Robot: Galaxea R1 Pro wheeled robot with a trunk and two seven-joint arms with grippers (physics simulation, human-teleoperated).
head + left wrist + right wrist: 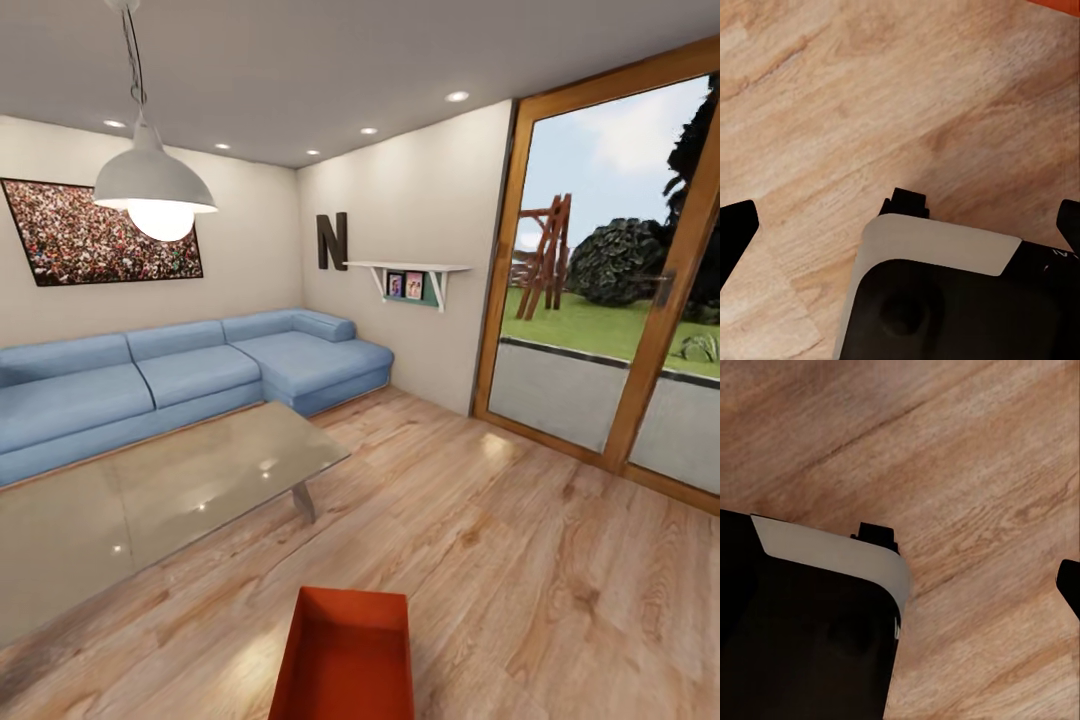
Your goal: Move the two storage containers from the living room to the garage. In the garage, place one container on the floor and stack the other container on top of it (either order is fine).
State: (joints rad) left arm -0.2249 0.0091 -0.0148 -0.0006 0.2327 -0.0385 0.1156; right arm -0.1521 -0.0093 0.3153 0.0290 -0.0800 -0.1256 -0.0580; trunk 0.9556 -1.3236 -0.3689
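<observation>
Wood floor (480,540); storage container (345,655) beside open left pincer (900,225).

Storage container (345,655) on plank floor (480,540), near glass table (150,500).

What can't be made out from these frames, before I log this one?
- Container, head view: the near end is cut off by the bottom edge; only one of the two can be confirmed.
- Container corner, left wrist view: just a sliver at the frame edge.
- Left gripper: fingertips sit at the frame sides.
- Right gripper, right wrist view: one fingertip shows; the robot's dark body covers the other side, so its state is unclear.
- Shelf pictures: too small to read.
</observation>
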